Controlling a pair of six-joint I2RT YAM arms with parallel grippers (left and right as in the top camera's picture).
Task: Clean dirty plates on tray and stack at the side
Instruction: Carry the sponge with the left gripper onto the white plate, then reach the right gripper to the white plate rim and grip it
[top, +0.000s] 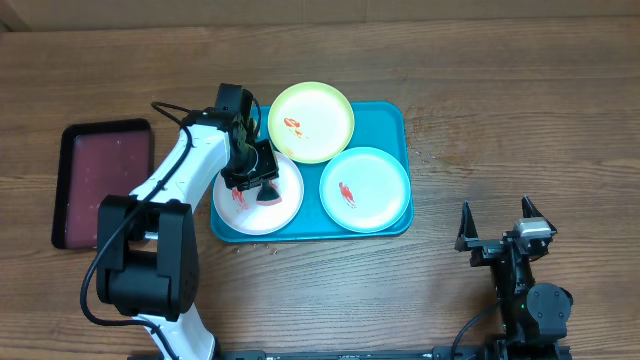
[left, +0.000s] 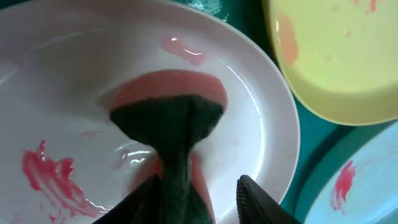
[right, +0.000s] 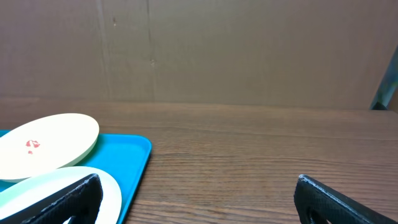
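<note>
left gripper (top: 256, 178) is over the white plate (top: 288, 205) in the near-left corner of the tray (top: 392, 118). jaws partly apart; sponge (left: 169, 118) stands between them on the plate, with a gap on one side. red smears on the white, yellow-green plate (top: 311, 121) and mint plate (top: 365, 189). right gripper (top: 495, 228) spread wide, holding nothing, well right of the tray.

Over the white plate (top: 285, 205): we are finding the left gripper (top: 258, 185) and a sponge (left: 171, 121) blocking the way.
On the tray (top: 395, 115): plates (top: 365, 190) are crowding it (rims nearly touching).
Right of tray: we are seeing bare table (top: 480, 130) up to the right gripper (top: 497, 222).
</note>
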